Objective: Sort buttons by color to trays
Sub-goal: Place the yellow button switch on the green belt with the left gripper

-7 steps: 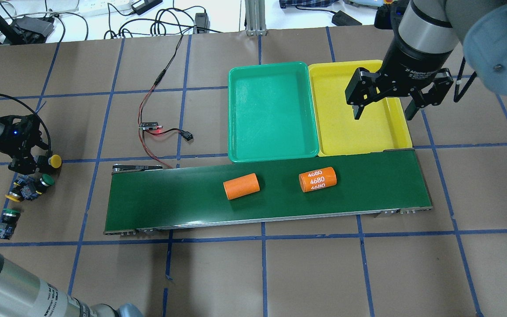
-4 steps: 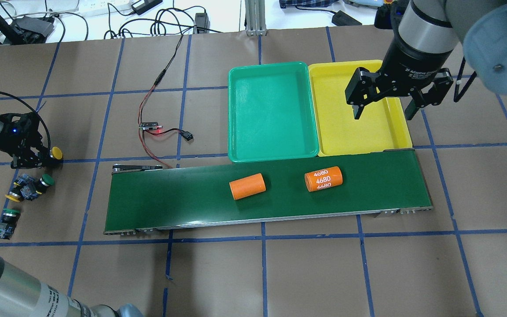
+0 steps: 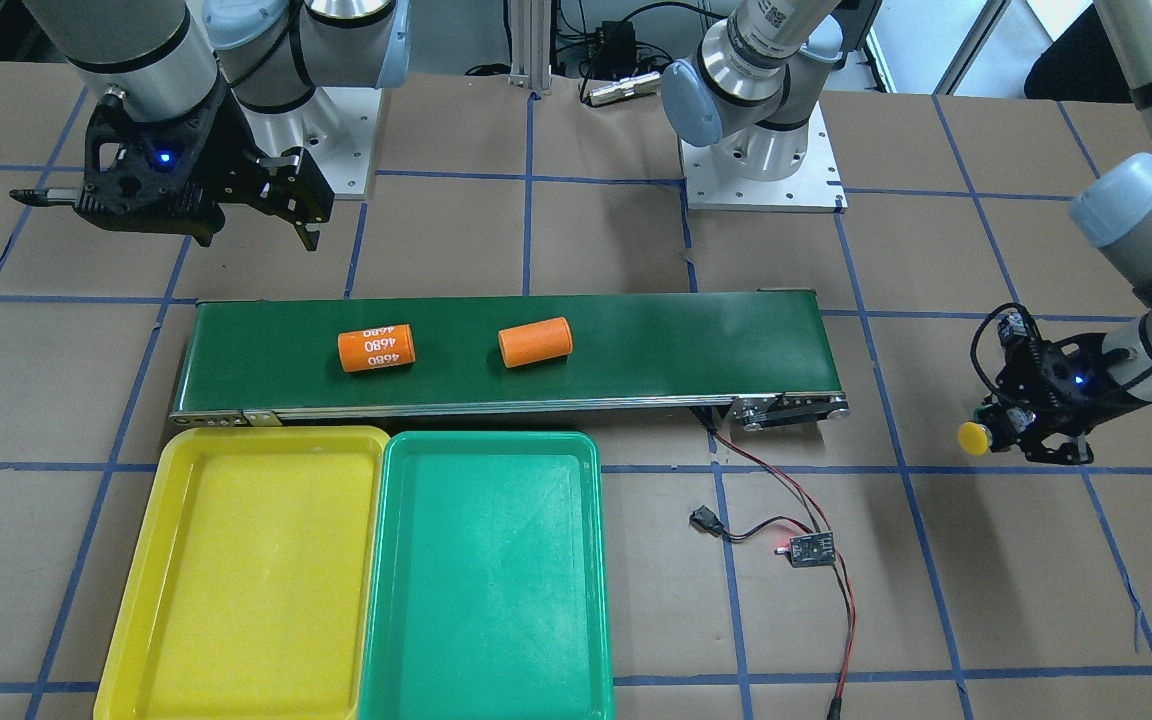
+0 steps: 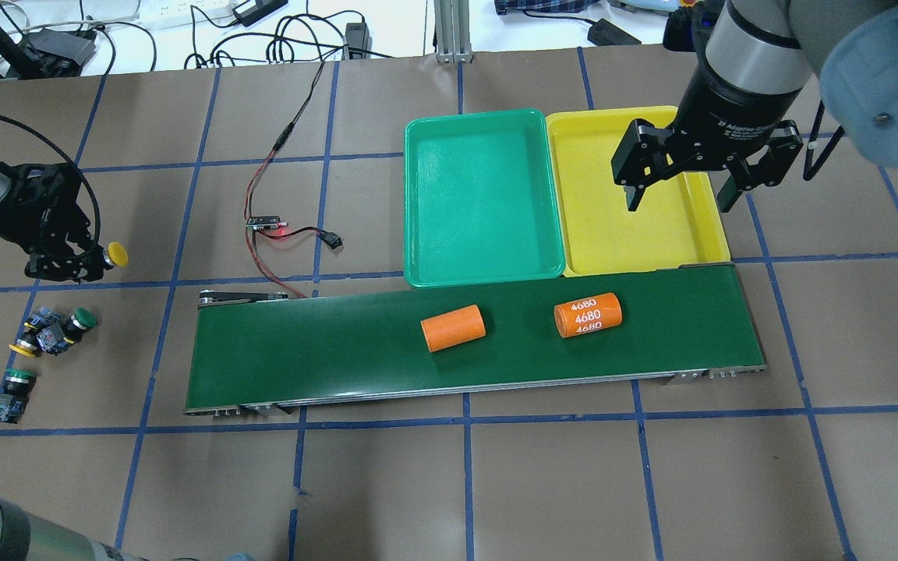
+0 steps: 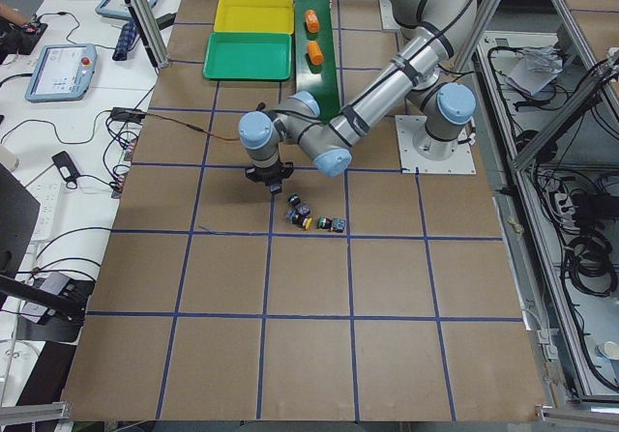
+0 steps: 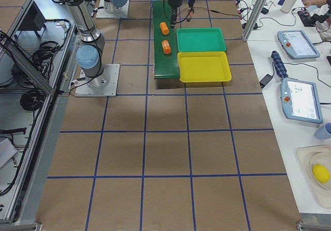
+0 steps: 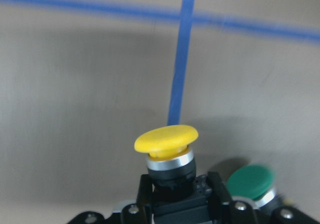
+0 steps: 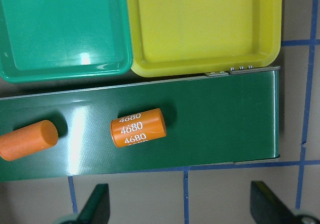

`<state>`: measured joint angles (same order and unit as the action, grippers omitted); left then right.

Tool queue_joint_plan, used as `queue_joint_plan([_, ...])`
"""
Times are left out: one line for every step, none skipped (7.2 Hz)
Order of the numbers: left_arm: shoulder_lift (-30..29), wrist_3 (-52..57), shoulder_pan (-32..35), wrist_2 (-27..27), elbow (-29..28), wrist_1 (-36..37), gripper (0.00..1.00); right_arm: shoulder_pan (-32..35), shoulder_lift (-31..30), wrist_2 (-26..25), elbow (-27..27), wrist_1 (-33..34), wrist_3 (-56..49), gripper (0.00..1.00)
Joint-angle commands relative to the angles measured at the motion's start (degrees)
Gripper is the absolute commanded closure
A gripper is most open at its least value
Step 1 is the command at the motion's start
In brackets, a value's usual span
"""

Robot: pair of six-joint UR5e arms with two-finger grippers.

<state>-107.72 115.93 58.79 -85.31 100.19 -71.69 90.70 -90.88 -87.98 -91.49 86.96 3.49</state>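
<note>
Compared with the overhead view a second earlier, the left gripper (image 4: pixel 67 261) has risen off the table and drawn away from the loose buttons, taking the yellow button (image 4: pixel 115 253) with it. The plain orange cylinder (image 4: pixel 453 328) and the cylinder marked "4680" (image 4: pixel 588 315) have ridden further along the conveyor belt (image 4: pixel 301 351) toward its end by the trays. The right gripper (image 4: pixel 679 204) has not shifted.

Left wrist view: the jaws are clamped on the black collar of the yellow button, its cap pointing away from the wrist and clear of the table.

Three buttons remain on the table at the robot's left. A green-capped button (image 4: pixel 83 319) and a second yellow-capped button (image 4: pixel 26 350) lie close together, possibly touching, though the overhead view is too coarse to settle this. Another green-capped button (image 4: pixel 16 380) lies just beside them.

The right gripper hangs high above the conveyor belt, jaws wide apart, nothing between them. The yellow tray and the green tray (image 4: pixel 480 195) sit side by side against the belt's far edge; neither holds a button.

Interpretation: the first pick appears complete and the carry is beginning. The held button is well apart from the yellow tray, with the belt's length and the green tray between. A long reach or a ride on the belt therefore seems called for.
</note>
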Motion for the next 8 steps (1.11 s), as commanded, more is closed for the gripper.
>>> queue_joint_plan([9.33, -2.8, 6.75, 1.02, 8.65, -3.29, 0.85, 0.09, -0.08, 0.09, 0.0, 0.05, 0.2, 0.0])
queue_joint_plan([13.02, -8.47, 10.69, 1.11, 12.71, -2.59, 0.84, 0.09, -0.08, 0.0, 0.08, 0.14, 0.2, 0.0])
queue_joint_plan([15.06, -11.74, 15.52, 1.2, 15.19, -2.06, 0.83, 0.09, -0.08, 0.0, 0.17, 0.22, 0.11, 0.0])
queue_joint_plan([15.95, -15.95, 19.92, 1.46, 17.91, 0.73, 0.83, 0.44, -0.26, -0.09, 0.96, 0.23, -0.41, 0.0])
queue_joint_plan([15.96, -20.09, 23.01, 1.29, 21.16, 7.37, 0.8, 0.35, -0.17, -0.18, 1.14, 1.01, -0.24, 0.0])
queue_joint_plan([15.7, -21.0, 23.47, 1.03, 23.1, 12.57, 0.34, 0.35, 0.18, -0.52, 1.66, 1.1, -0.07, 0.0])
queue_joint_plan([15.78, -21.01, 23.48, 0.94, 23.3, 13.32, 0.2, -0.08, 0.27, -0.96, 1.67, 0.58, 0.02, 0.0])
queue_joint_plan([15.87, -20.92, 23.3, 0.77, 22.51, 13.41, 0.2, -0.09, -0.17, -0.18, 1.75, 0.4, -0.15, 0.0])
